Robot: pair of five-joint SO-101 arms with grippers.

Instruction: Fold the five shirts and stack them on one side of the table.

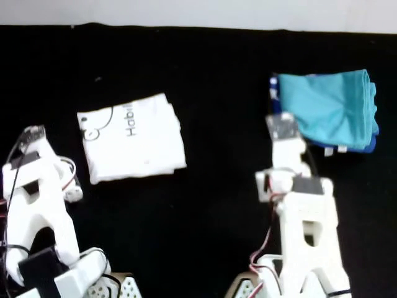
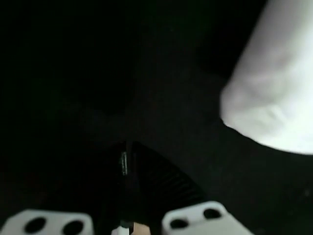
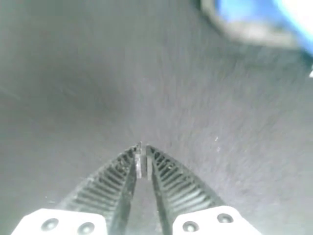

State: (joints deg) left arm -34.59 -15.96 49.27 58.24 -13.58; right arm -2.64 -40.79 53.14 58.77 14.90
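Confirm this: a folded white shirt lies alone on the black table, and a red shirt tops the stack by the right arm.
Not red: the high view shows a teal shirt topping that stack. The white shirt does lie alone.

The bench [image 1: 217, 74] was black, the white shirt [image 1: 133, 139] printed in black, the teal shirt [image 1: 329, 105] plain and the blue shirt [image 1: 371, 147] marked with white; the left arm [image 1: 37, 198] and right arm [image 1: 305, 214] were white.

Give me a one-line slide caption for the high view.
Folded white printed shirt beside left gripper; folded teal shirt tops the stack by right gripper.
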